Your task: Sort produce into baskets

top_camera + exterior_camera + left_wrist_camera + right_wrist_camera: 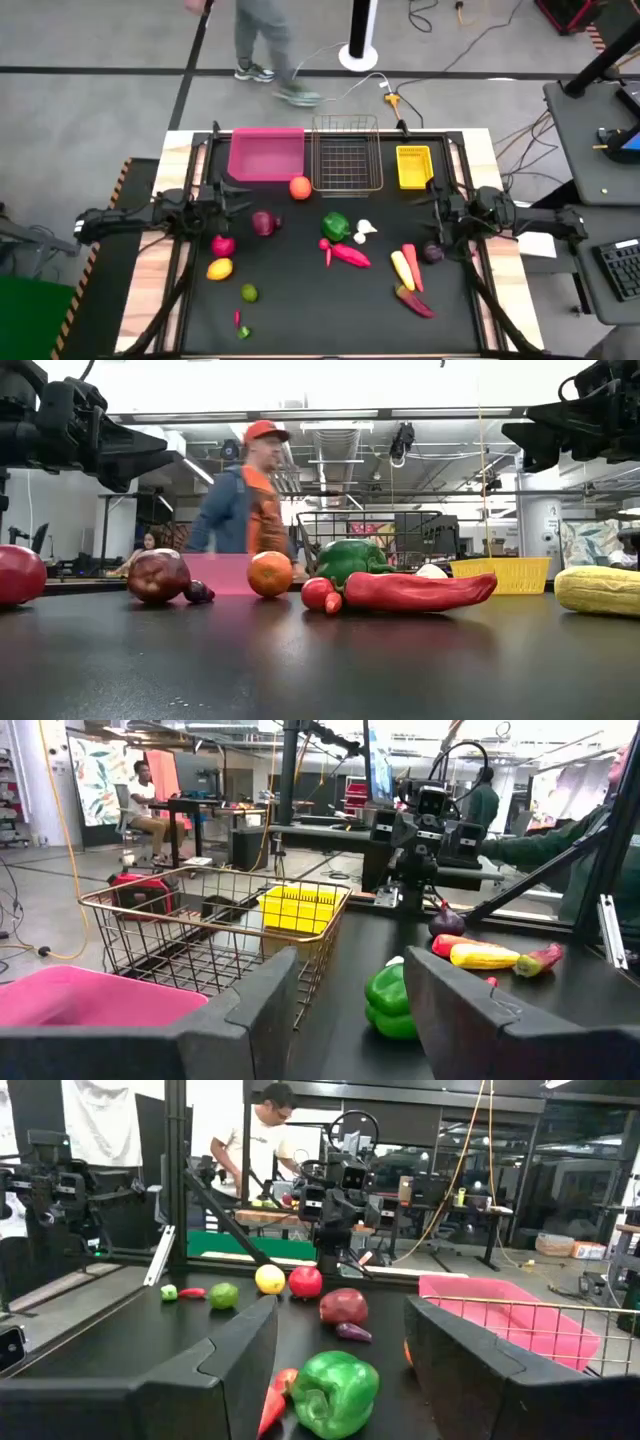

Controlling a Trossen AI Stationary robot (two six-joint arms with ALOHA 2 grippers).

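Note:
The pink bin (266,153), wire-mesh basket (346,155) and yellow bin (413,166) stand in a row at the table's far edge. Produce lies loose on the black mat: an orange (299,187), green pepper (335,226), garlic (365,230), long red pepper (348,254), dark red apple (263,223), red apple (223,245), lemon (219,268), lime (249,292), corn (402,268), carrot (411,265) and purple onion (433,252). My left gripper (240,195) hangs open above the mat's left side, near the pink bin. My right gripper (437,205) hangs open above the right side, near the yellow bin.
A small red chilli and a green piece (240,325) lie near the front left, and a reddish-purple vegetable (414,300) lies at the front right. A person (250,490) walks behind the table. Bare mat lies along the near edge (330,320).

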